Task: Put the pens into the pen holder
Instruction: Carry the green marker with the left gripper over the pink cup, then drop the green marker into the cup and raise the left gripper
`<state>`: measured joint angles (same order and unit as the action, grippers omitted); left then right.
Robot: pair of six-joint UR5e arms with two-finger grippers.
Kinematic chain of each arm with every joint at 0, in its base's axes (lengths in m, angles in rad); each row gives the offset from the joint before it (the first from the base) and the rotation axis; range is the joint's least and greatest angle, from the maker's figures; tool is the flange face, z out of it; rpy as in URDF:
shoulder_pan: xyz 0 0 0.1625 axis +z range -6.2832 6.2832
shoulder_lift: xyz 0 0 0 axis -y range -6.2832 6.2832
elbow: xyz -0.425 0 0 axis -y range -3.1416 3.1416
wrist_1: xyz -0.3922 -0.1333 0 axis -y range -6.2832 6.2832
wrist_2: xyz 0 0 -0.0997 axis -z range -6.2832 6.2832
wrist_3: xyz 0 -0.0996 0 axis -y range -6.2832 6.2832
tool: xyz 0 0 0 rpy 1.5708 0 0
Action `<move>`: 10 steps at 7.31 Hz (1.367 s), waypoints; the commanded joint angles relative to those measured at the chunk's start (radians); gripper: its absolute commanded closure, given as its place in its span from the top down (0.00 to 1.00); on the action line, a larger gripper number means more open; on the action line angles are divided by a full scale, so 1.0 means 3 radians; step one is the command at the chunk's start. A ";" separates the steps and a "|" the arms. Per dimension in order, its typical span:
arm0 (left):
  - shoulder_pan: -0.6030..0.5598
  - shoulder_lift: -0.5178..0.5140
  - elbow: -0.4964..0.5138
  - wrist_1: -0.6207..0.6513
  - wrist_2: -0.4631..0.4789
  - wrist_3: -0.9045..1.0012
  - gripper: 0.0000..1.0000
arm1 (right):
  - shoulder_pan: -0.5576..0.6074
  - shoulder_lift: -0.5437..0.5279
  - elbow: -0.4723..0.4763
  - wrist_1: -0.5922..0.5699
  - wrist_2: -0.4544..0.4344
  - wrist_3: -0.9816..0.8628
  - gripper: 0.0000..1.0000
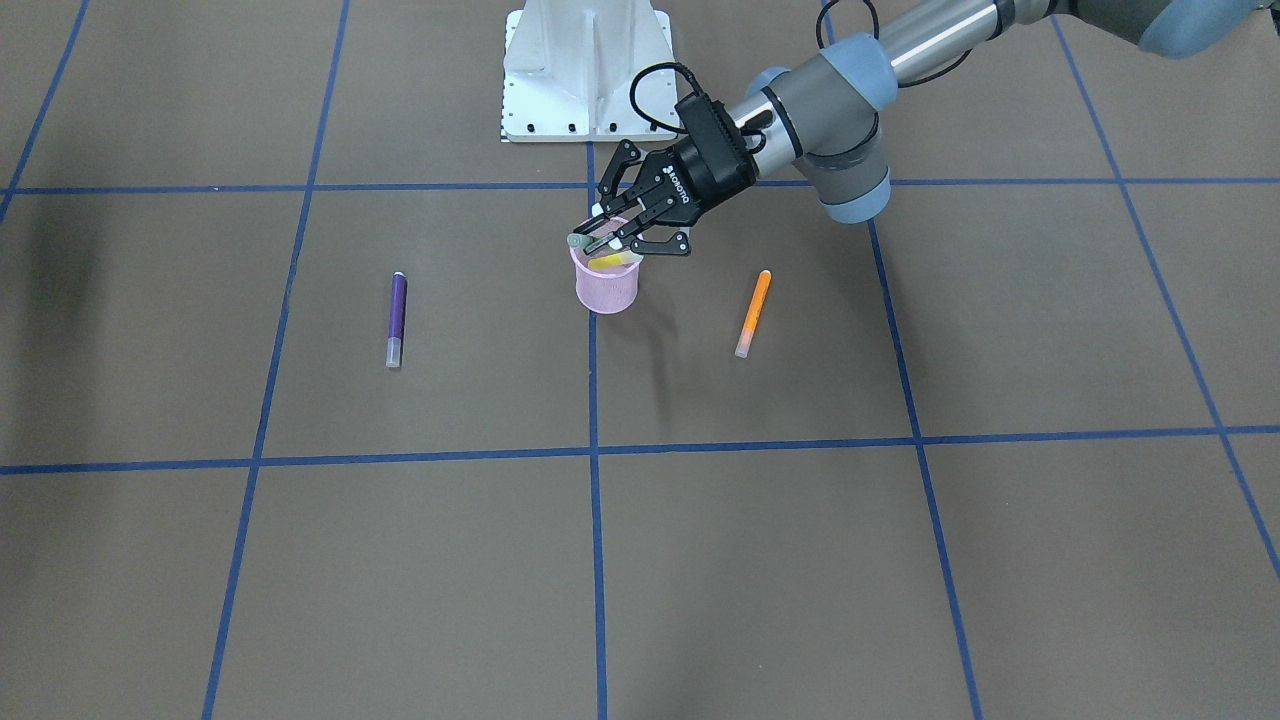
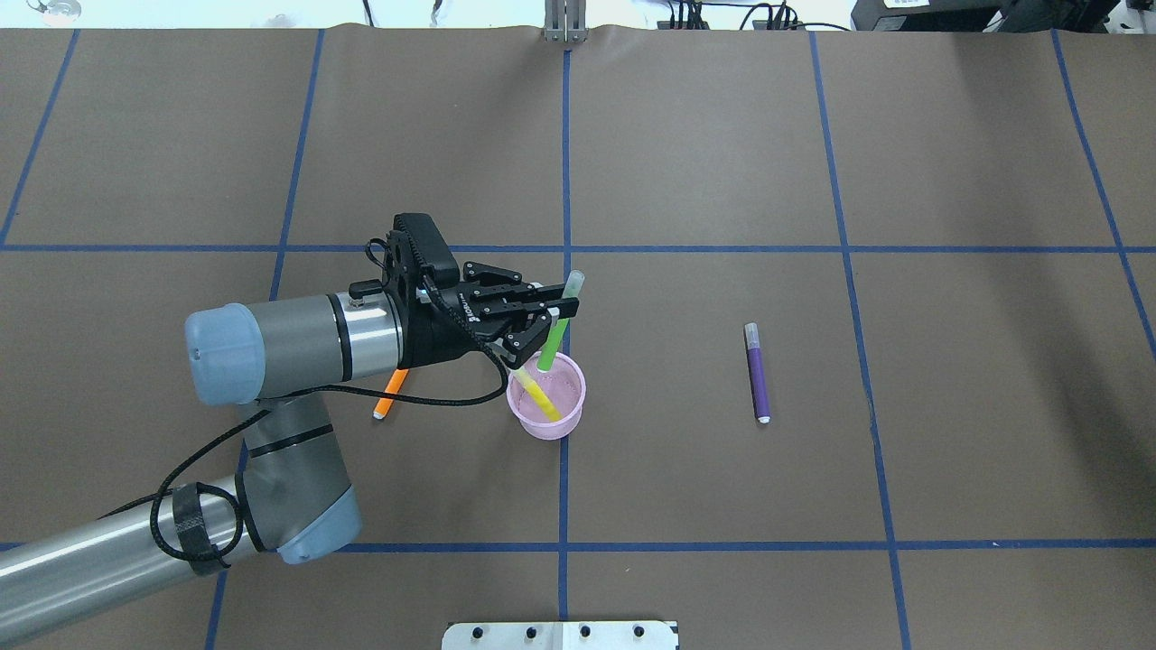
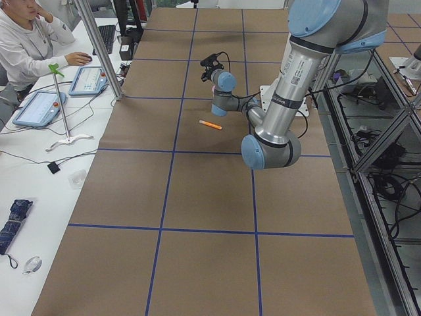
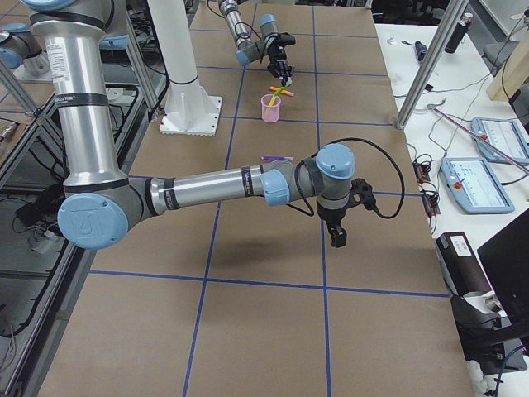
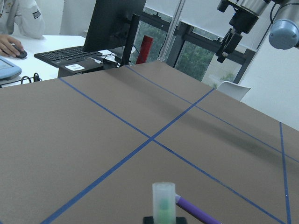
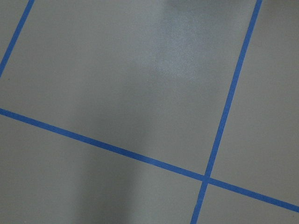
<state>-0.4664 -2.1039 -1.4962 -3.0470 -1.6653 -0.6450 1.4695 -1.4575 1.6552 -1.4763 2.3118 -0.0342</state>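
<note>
My left gripper [image 2: 553,318] is shut on the green pen [image 2: 552,345] and holds it tilted, its lower end inside the pink mesh pen holder [image 2: 572,408] and its pale cap up. The cap shows in the left wrist view [image 5: 163,201]. A yellow pen [image 2: 536,397] leans inside the holder. The orange pen [image 1: 753,313] lies on the table on my left side, partly under the arm in the overhead view. The purple pen [image 2: 757,372] lies on my right side. My right gripper [image 4: 337,238] hangs above the table well away from the pens; it is open.
The table is brown with blue tape grid lines. The white robot base plate [image 1: 585,70] is just behind the holder. A side desk with tablets [image 3: 39,105] and a seated operator [image 3: 26,46] runs along the table's far edge.
</note>
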 commanded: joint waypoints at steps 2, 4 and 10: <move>0.0183 0.0003 0.0068 -0.0100 0.0044 0.0023 0.00 | 0.0000 0.0006 -0.0005 0.0002 0.0000 0.0002 1.00; 0.0195 -0.0002 0.0068 -0.0100 0.0080 0.0028 0.73 | 0.0000 0.0011 -0.0010 -0.0003 0.0000 0.0007 1.00; 0.0144 0.0048 -0.0440 0.0687 0.0059 -0.0044 1.00 | -0.0010 0.0026 0.0183 -0.0003 0.0030 0.0078 1.00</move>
<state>-0.4178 -2.1020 -1.5457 -2.9856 -1.6449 -0.6555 1.4681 -1.4505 1.6849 -1.4766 2.3173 -0.0245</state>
